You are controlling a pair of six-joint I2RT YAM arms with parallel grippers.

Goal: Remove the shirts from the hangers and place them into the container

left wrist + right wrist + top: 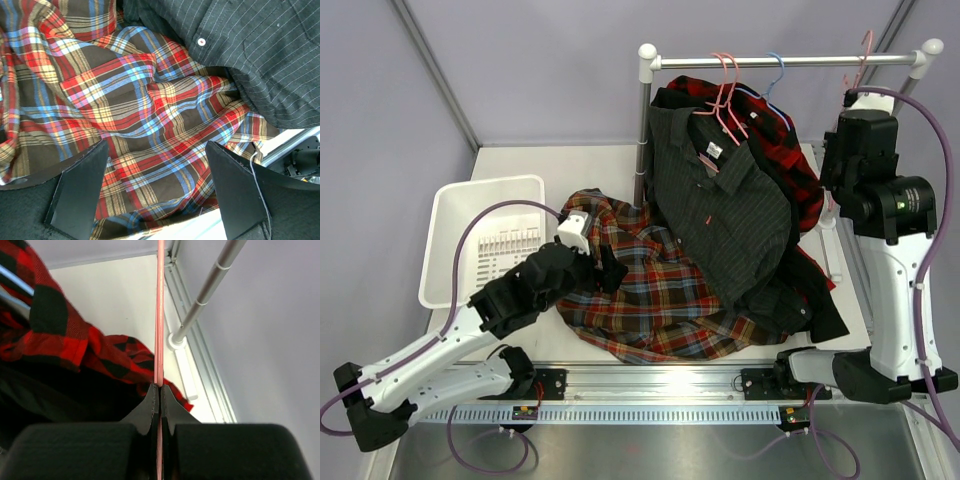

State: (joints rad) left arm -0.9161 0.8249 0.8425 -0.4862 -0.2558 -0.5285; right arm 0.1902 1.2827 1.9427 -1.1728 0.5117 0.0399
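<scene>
The plaid shirt (pixel 660 300) lies crumpled on the table, off any hanger. My left gripper (pixel 610 272) hovers open over its left part; in the left wrist view the plaid shirt (pixel 140 100) fills the gap between the spread fingers (pixel 80 190). The charcoal pinstriped shirt (pixel 720 200) hangs on a pink hanger (pixel 725 100), draping onto the plaid. Behind it hangs the red-and-black check shirt (pixel 790 160), with a blue hanger (pixel 775 75) above. A black shirt (pixel 810 300) trails down at the right. My right gripper (pixel 160 390) is shut on a pink hanger wire (pixel 160 315) near the rail's right end. The white container (pixel 450 230) stands at the left.
The metal rail (pixel 790 60) spans the back on two posts, its left post (pixel 643 140) just behind the plaid shirt. The right post (pixel 210 285) stands close to my right gripper. A track (pixel 650 380) runs along the table's near edge.
</scene>
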